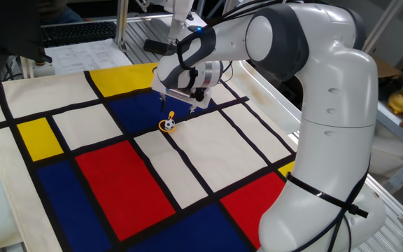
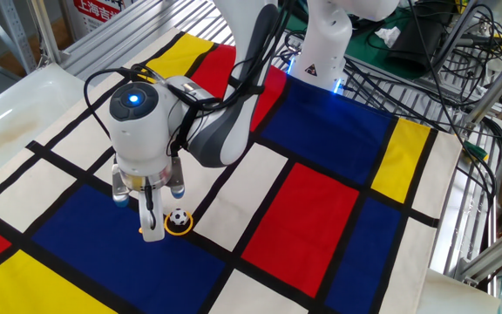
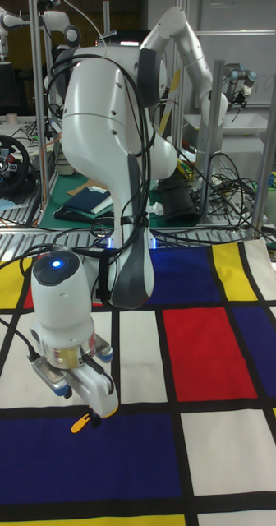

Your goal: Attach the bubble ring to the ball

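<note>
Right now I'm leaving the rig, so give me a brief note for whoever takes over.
Gripper: low over the cloth, beside the ring's handle; open or shut is unclear.
Ring: flat on the cloth, loop around the ball, handle pointing toward the gripper.
Done: loop appears seated around the ball.
Left: confirm the fit, then lift the gripper away.

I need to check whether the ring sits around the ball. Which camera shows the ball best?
The other fixed view: the ball sits unobstructed inside the orange bubble ring, beside the fingers. One fixed view shows it smaller. In the tall fixed view the gripper hides it; only the ring's handle shows.
</note>
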Robot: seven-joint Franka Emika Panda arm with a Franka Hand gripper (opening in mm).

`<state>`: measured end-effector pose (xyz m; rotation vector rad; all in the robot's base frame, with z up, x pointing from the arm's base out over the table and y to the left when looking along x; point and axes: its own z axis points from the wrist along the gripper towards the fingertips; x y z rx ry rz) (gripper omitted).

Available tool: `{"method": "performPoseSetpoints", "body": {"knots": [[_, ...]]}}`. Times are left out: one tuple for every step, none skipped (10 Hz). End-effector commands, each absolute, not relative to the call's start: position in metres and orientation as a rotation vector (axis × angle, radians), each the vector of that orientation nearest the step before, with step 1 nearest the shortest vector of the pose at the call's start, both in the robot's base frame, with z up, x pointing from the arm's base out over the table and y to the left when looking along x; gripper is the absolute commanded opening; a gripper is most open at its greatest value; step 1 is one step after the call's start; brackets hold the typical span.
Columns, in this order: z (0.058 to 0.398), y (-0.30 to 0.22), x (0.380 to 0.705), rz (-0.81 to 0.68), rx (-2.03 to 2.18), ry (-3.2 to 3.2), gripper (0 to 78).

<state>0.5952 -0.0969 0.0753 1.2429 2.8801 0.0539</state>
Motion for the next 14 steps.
{"method": "performPoseSetpoints", "body": {"knots": [[0.11,-0.058,0.575,0.024,0.915,2.994,77.4],[0.115,-0.056,0.572,0.028,0.9,3.0,77.4],[0.118,-0.055,0.57,0.028,0.88,3.007,77.4],[0.122,-0.055,0.568,0.028,0.849,3.016,77.4],[0.127,-0.054,0.565,0.027,0.823,3.027,77.4],[0.133,-0.052,0.561,0.024,0.795,3.041,77.4],[0.137,-0.051,0.558,0.026,0.791,3.043,77.4],[0.144,-0.05,0.553,0.03,0.769,3.05,77.4],[0.148,-0.051,0.551,0.038,0.74,3.058,77.4],[0.15,-0.052,0.55,0.045,0.724,3.063,77.4],[0.152,-0.053,0.549,0.038,0.671,3.076,77.4],[0.152,-0.053,0.549,0.03,0.646,3.1,77.4],[0.152,-0.053,0.549,0.023,0.619,3.108,77.4],[0.152,-0.053,0.549,0.009,0.582,3.112,77.4]]}}
